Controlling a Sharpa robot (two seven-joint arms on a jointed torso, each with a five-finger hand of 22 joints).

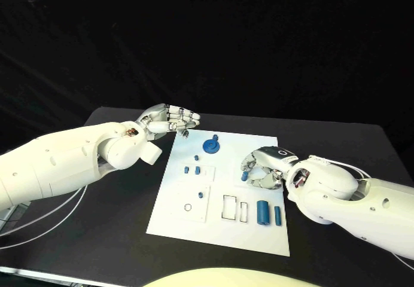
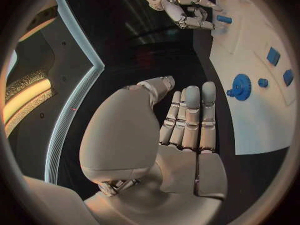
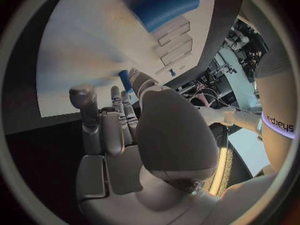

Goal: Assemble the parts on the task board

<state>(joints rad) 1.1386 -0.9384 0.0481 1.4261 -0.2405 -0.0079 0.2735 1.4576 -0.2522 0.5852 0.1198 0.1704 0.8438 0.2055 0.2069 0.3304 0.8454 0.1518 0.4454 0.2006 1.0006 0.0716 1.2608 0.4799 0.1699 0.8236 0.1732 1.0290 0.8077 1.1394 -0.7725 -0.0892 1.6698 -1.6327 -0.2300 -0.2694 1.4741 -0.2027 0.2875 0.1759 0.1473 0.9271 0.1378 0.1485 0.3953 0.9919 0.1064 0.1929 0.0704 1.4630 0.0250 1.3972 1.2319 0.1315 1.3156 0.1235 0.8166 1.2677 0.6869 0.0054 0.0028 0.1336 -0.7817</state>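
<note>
Head view: the left hand (image 1: 170, 121) hovered off the far-left corner of the task board (image 1: 181, 218), fingers curled inward and holding nothing. The right hand (image 1: 262, 168) sat over the board's right half, fingers open around a small blue part (image 1: 245, 176). A blue gear (image 1: 211, 144) lay at the far end, and two blue cylinders (image 1: 268, 213) lay near the right edge.

Left wrist view: the fingers (image 2: 190, 117) lay straight and together, with the gear (image 2: 241, 87) beyond.

Right wrist view: a blue part (image 3: 124, 79) showed at the fingertips; lettering on the robot's body read "sharpa".
</note>
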